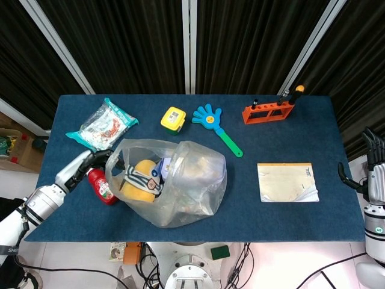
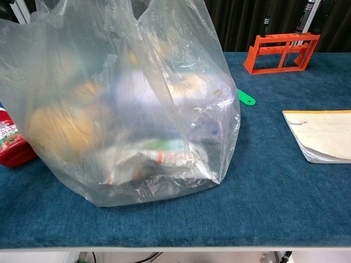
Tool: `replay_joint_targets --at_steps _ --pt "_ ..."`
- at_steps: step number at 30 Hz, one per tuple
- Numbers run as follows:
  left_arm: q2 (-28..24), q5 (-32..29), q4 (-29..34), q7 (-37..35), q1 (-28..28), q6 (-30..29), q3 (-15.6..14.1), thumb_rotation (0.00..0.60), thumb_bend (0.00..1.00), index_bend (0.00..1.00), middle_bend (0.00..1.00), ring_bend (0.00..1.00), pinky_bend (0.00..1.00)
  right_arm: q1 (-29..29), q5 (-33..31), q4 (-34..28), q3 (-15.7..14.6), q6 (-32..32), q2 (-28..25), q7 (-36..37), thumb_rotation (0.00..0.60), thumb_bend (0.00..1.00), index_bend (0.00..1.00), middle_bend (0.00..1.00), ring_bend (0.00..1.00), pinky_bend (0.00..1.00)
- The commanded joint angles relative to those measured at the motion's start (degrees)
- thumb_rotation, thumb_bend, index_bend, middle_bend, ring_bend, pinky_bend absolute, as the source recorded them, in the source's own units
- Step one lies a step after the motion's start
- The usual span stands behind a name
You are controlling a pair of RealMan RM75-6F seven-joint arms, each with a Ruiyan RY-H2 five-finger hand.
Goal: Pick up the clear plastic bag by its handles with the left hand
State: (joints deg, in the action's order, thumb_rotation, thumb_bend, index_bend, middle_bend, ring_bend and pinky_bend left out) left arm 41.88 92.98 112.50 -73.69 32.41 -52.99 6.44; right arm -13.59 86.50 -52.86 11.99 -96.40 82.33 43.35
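Note:
The clear plastic bag (image 1: 186, 192) stands on the blue table (image 1: 289, 144), its mouth open upward, with a yellow plush and other items inside. It fills most of the chest view, where its handles run out of the top. My left hand (image 1: 96, 159) has come in from the lower left and lies over the cap end of a red bottle (image 1: 103, 188), its dark fingers reaching the bag's left rim. I see nothing held in it. My right hand (image 1: 372, 174) hangs off the table's right edge, fingers apart and empty. Neither hand shows in the chest view.
A snack packet (image 1: 102, 124) lies behind my left hand. A yellow box (image 1: 173, 118), a blue hand-shaped clapper (image 1: 210, 117) and an orange rack (image 1: 268, 111) line the back. A notebook (image 1: 287, 182) lies to the right of the bag.

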Motion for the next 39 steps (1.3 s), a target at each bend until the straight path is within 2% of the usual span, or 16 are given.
replay_joint_targets --at_steps 1,11,22,39 --pt "0.8 0.8 -0.2 -2.0 1.4 0.8 -0.5 0.0 0.0 0.4 0.43 0.38 0.57 -0.1 0.1 0.5 -0.1 0.1 0.4 0.2 0.6 0.4 0.0 0.0 0.0 0.0" --pt "2.3 0.4 0.5 -6.1 4.4 2.3 -0.7 0.0 0.0 0.4 0.42 0.38 0.57 -0.5 -0.4 1.6 0.3 0.8 1.1 0.8 0.6 0.4 0.0 0.0 0.0 0.0" --pt "5.0 -6.7 0.5 -5.2 6.0 3.2 1.2 0.0 0.03 0.4 0.42 0.38 0.57 -0.6 -1.3 2.4 0.5 2.0 1.5 1.2 0.6 0.4 0.0 0.0 0.0 0.0" --pt "5.1 -6.0 3.2 -7.4 5.4 1.7 2.0 0.0 0.03 0.39 0.41 0.38 0.58 -1.3 -0.4 3.3 -0.1 2.7 1.9 1.6 0.6 0.4 0.0 0.0 0.0 0.0"
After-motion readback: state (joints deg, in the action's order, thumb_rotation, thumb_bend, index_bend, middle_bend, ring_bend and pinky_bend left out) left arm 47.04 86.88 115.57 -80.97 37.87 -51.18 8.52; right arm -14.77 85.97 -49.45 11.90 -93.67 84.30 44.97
